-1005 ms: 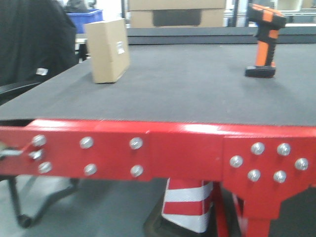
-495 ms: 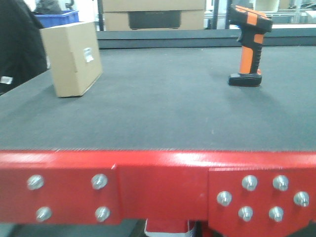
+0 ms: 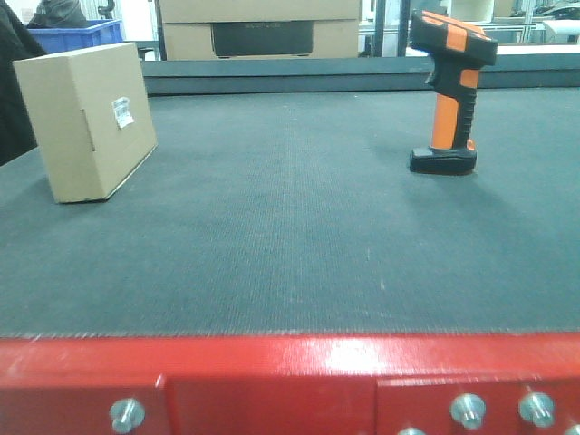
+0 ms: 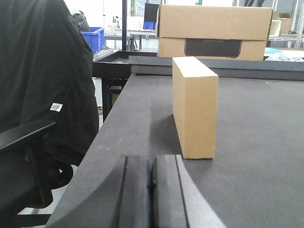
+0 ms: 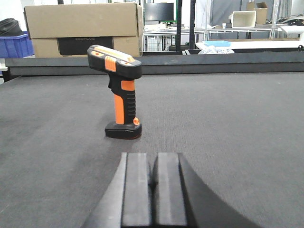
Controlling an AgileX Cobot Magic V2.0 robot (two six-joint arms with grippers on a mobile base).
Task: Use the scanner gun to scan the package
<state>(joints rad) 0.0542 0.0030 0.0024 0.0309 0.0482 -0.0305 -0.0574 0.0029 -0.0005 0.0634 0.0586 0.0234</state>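
Now | grey table (image 3: 290, 236), red rim (image 3: 272, 362) | boxes (image 3: 181, 41) behind | left pincer (image 4: 152, 166), right pincer (image 5: 153, 164) clenched

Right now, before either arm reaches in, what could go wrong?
The scanner stands upright on a small base; a nudge from the shut right gripper could topple it. The box stands on a narrow side, so the left gripper, also shut, might tip it over.
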